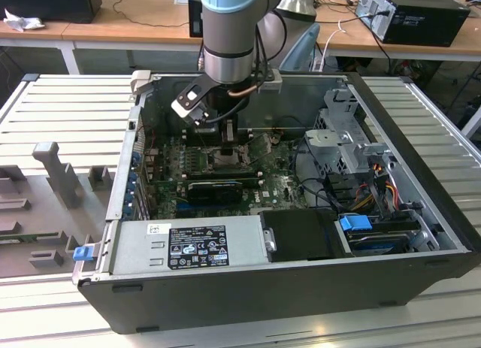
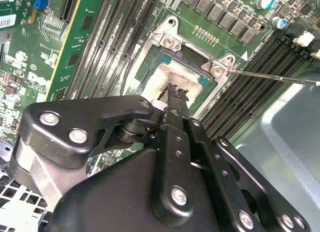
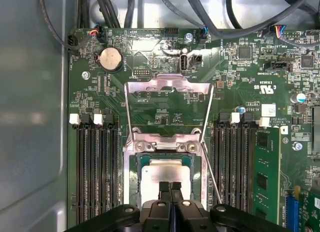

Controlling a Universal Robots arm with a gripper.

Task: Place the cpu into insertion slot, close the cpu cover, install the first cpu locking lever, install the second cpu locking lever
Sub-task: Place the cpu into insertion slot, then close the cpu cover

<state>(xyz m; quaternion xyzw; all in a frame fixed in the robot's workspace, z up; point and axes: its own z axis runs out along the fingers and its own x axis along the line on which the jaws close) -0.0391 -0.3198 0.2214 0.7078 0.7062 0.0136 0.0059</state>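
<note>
Inside the computer case (image 1: pixel 301 295), on the green motherboard (image 3: pixel 240 71), the cpu cover (image 3: pixel 167 85) stands open beyond the insertion slot (image 2: pixel 143 66). The cpu (image 3: pixel 165 173) lies in that slot. The pincer (image 3: pixel 170 188) is closed on nothing, tips at the cpu's edge; seating wants light, even pressure, no sideways drag.

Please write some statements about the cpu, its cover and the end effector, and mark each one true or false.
1. The cpu lies in the slot. True.
2. The cover is closed over the cpu. False: it is folded back, open.
3. The end effector is wide open. False: its fingers are together above the cpu.
4. Memory slots run on both sides of the slot. True.
</note>
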